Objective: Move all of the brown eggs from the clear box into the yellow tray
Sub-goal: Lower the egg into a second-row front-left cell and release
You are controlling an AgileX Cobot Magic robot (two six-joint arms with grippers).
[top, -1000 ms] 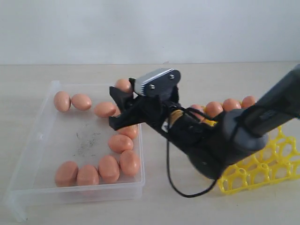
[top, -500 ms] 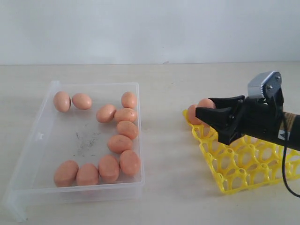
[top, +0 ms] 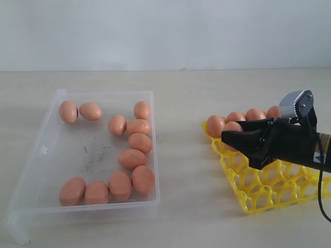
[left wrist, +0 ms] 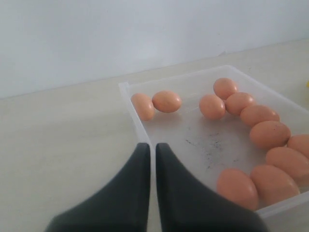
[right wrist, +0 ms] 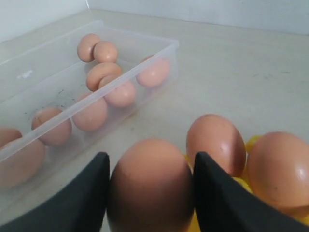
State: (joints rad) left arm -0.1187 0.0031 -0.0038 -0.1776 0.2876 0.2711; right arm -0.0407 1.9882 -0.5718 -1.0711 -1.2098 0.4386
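Note:
My right gripper [top: 234, 131] is shut on a brown egg [top: 232, 126] and holds it over the far-left part of the yellow tray [top: 258, 197]. In the right wrist view that egg [right wrist: 150, 186] fills the gap between both dark fingers [right wrist: 91, 193], just above the yellow tray [right wrist: 251, 143]. Other brown eggs [top: 254, 114] sit along the tray's far row. The clear box [top: 103, 93] on the left holds several brown eggs [top: 132, 158]. My left gripper [left wrist: 150, 146] is shut and empty, hovering by a wall of the clear box [left wrist: 136, 119]; it does not show in the exterior view.
The box and tray lie on a pale wooden table [top: 181, 175] with a bare strip between them. A white wall [top: 165, 31] runs behind. Dark specks [top: 95, 153] mark the box floor. The right arm's black cable [top: 321, 206] hangs at the right edge.
My right gripper has carried the egg from above the box rightward to the tray, then sunk slightly. One egg in the box has turned a little. The left gripper has no earlier frame.

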